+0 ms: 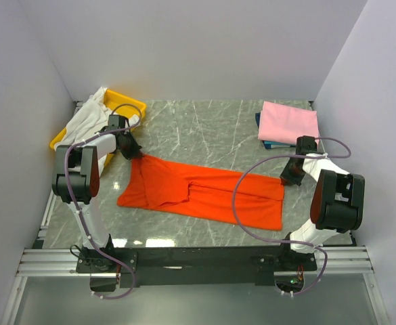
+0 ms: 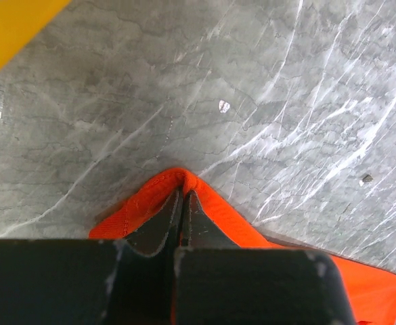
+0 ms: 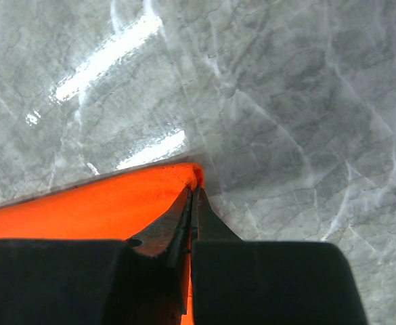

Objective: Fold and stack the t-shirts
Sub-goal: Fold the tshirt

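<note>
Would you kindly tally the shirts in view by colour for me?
Orange shirt: 1
Pink shirt: 1
White shirt: 1
Blue shirt: 1 (only an edge shows under the pink one)
Total: 4

White-and-black arms [image 1: 82, 169] trail looped purple cables [image 1: 233, 196], ending in black tapered fingers [image 2: 158, 227].

Orange-red t-shirt [image 1: 204, 193], pale pink t-shirt [image 1: 289, 122], white t-shirt [image 1: 89, 118] (yellow tray [image 1: 134, 103]), grey white-veined marble table [image 1: 204, 128].
</note>
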Controlling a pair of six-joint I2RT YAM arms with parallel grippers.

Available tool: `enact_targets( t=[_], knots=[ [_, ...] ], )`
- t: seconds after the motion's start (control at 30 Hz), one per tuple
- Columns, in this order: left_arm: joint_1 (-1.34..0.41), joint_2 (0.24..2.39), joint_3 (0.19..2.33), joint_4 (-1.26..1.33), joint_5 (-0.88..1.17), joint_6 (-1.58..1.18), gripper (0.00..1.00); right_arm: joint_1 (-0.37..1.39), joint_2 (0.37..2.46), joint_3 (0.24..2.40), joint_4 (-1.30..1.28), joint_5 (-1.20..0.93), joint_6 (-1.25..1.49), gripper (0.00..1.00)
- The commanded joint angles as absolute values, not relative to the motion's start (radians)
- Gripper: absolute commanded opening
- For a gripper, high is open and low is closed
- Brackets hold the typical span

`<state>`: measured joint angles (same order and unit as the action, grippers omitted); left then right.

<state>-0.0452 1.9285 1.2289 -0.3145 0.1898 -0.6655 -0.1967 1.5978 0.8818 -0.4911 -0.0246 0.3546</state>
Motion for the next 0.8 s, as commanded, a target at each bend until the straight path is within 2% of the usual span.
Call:
enact_targets(
  t=[0.0, 0.47, 0.67, 0.7, 0.73, 0.77],
  knots=[
    [-0.043, 1.875, 1.232, -0.287, 0.153, -0.64, 0.0, -0.221, 1.601, 0.882, -0.511, 0.06, 0.351, 0.0],
    [-0.043, 1.876, 1.252, -0.299, 0.135, -0.624, 0.01, -0.241, 1.591, 0.884, -0.52, 0.064, 0.344, 0.0],
    [-0.055, 1.872, 1.308, -0.324, 0.169, -0.629, 0.22, -0.241, 1.566, 0.914, -0.546, 0.043, 0.36, 0.0],
    [-0.06, 1.865, 1.315, -0.33, 0.175, -0.632, 0.27, -0.241, 1.559, 0.92, -0.552, 0.048, 0.364, 0.03],
    [-0.069, 1.861, 1.333, -0.334, 0.181, -0.638, 0.29, -0.241, 1.555, 0.926, -0.557, 0.051, 0.371, 0.1],
    [-0.075, 1.85, 1.342, -0.34, 0.186, -0.64, 0.32, -0.239, 1.549, 0.939, -0.564, 0.058, 0.371, 0.25]
  ],
)
